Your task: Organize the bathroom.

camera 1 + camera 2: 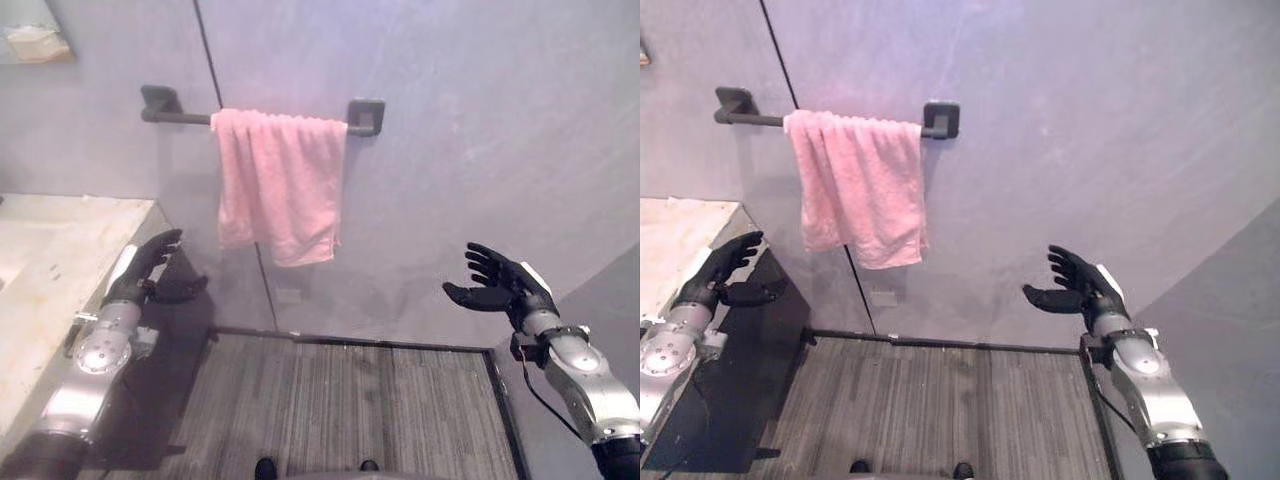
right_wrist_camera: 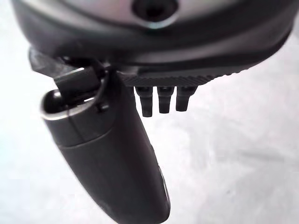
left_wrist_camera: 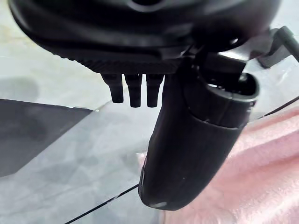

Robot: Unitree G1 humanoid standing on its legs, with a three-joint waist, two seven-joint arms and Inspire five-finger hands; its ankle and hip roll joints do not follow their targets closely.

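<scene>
Towel: pink towel (image 1: 278, 185) is hanging over the dark rail (image 1: 262, 116), at 12 o'clock.
Left hand (image 1: 150, 268): hovering with loose fingers, 9 o'clock.
Right hand (image 1: 495, 283): spreading its fingers, empty, 4 o'clock.

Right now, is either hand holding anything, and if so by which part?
Nothing is held. The left hand and right hand are both open in the air, apart from the pink towel draped over the wall bar.

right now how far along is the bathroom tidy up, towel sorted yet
Looks done: the pink towel hangs draped over the dark wall bar, bunched toward its right end. In hand: nothing; the left hand and right hand are both open and raised, apart from the towel. Left: perhaps spreading the towel evenly; the counter beside the left hand is unchecked.
</scene>
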